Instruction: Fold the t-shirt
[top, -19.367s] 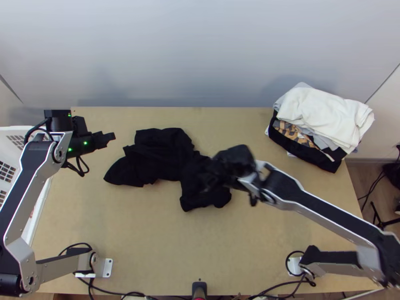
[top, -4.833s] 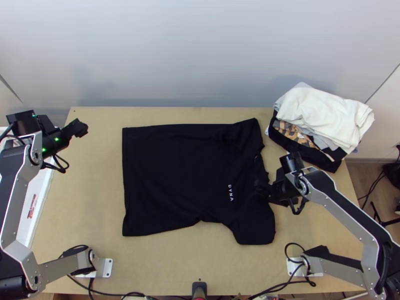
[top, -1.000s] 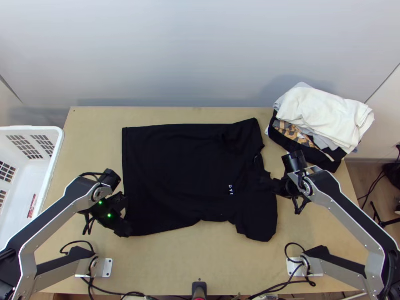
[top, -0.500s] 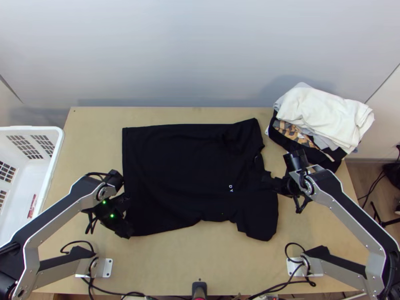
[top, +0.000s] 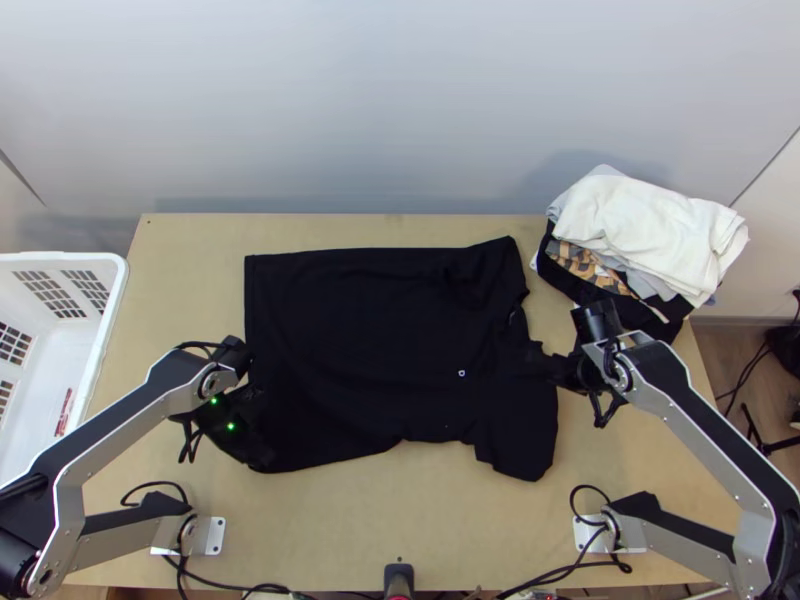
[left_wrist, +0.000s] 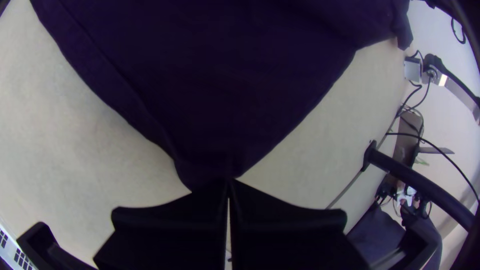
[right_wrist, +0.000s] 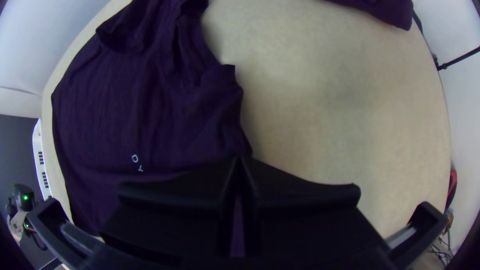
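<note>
One shirt, top view: black t-shirt (top: 370, 330), mostly spread on the table (top: 340, 530), long axis running left to right, hem at the left arm's side, collar at the right arm's.
Nearer arm, top view: left arm (top: 120, 420) for the hem, right arm (top: 700, 430) for the shoulder.
Hem corner, left wrist view: gathered to a point at the left gripper (left_wrist: 228, 182), fingers together and clamped on it.
Shoulder, right wrist view: right gripper (right_wrist: 241, 159) clamped on cloth beside the collar (right_wrist: 192, 67), tips together.
Likely fold: both ends lifted evenly, near side carried across the long axis toward the far edge; uneven travel could skew it.
</note>
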